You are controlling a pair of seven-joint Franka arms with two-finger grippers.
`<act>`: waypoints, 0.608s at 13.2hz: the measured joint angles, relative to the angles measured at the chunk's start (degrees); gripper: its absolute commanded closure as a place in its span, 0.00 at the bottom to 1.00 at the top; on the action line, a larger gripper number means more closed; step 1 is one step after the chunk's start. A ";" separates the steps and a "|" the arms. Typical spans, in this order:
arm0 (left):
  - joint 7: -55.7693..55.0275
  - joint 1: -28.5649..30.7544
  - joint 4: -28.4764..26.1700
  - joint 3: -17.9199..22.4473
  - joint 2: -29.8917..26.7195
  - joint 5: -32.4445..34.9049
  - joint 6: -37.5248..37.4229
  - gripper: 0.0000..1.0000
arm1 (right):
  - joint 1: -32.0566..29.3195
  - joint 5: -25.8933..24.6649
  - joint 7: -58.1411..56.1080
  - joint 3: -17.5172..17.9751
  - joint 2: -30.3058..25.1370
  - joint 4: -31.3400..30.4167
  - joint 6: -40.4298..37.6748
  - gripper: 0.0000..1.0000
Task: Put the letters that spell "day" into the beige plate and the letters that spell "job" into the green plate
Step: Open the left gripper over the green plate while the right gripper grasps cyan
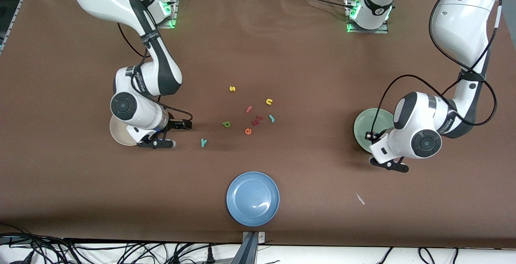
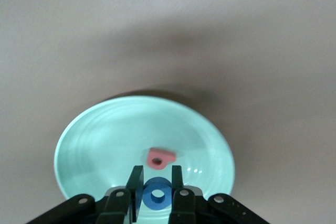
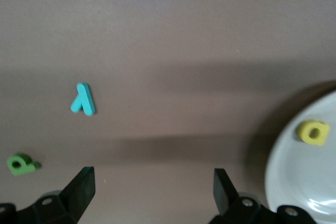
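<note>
Left tool over the green plate at the left arm's end of the bench, fingers narrowed on the blue "o", held well above the plate's floor. Pink-red "b" lying flat in that same plate, just beside the "o" and apart from it. Right tool low over bare bench beside the beige plate at the right arm's end, spread wide, gripping nothing. Yellow "d" resting in the beige plate near its rim. Teal "y" on the bench close to the right tool, toward the middle; olive "a" a little farther from the front camera than the "y". Remaining letters scattered mid-bench: teal "j", orange "e", pink "f", a small red piece between "f" and "e", letter not readable, yellow "n" and yellow "s" farthest from the front camera. Blue plate near the bench's front edge, well apart from the letters. Small white scrap on the bench toward the left arm's end.
</note>
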 measured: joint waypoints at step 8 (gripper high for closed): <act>0.22 4.23 -19.87 -0.18 -7.23 2.39 14.53 0.00 | 4.21 0.00 12.58 0.07 10.47 8.71 2.65 0.00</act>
